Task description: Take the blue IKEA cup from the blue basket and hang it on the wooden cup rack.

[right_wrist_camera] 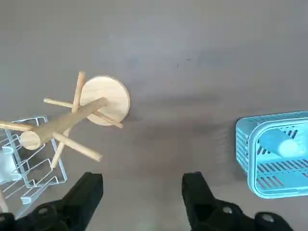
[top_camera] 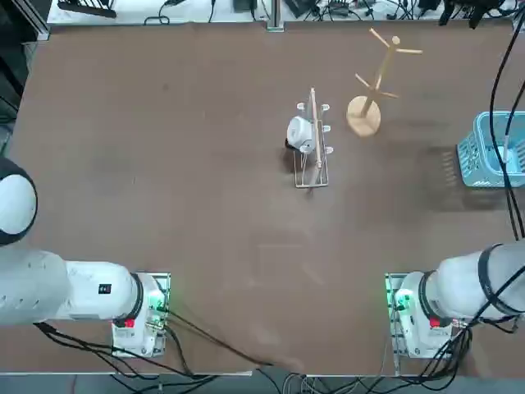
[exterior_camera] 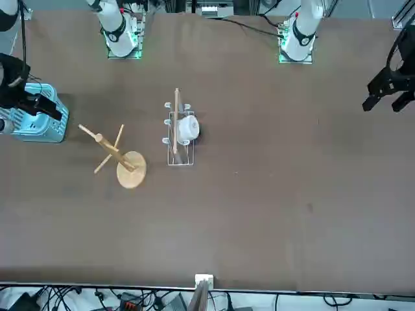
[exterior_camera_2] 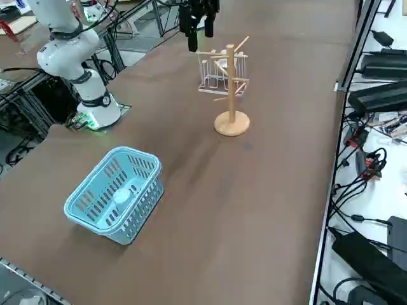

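I see one blue IKEA cup (exterior_camera_2: 121,196) standing upside down on the floor of the single blue basket (exterior_camera_2: 89,219), its closed base up. One wooden cup rack (exterior_camera_2: 231,86) stands upright, well apart from the basket, pegs bare. My right gripper (right_wrist_camera: 142,192) hangs high over bare table between them, fingers spread wide, holding nothing
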Controlling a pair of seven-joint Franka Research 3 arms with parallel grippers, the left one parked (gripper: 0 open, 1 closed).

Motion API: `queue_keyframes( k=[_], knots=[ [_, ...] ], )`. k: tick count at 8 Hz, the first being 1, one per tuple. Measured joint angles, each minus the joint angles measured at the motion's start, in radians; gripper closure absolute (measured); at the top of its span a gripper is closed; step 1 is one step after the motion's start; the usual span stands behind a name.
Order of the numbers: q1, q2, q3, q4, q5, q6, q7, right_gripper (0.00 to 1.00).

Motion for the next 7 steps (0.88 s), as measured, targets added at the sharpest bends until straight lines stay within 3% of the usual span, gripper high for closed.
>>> queue_keyframes(
  k=[5,7],
  knots=[
    [0.0,0.003,0.0,0.0,0.0,0.0,-0.009,0.0],
    [-0.014,0.031,-0.001,-0.001,0.0,0.0,-0.117,0.0]
  ],
)
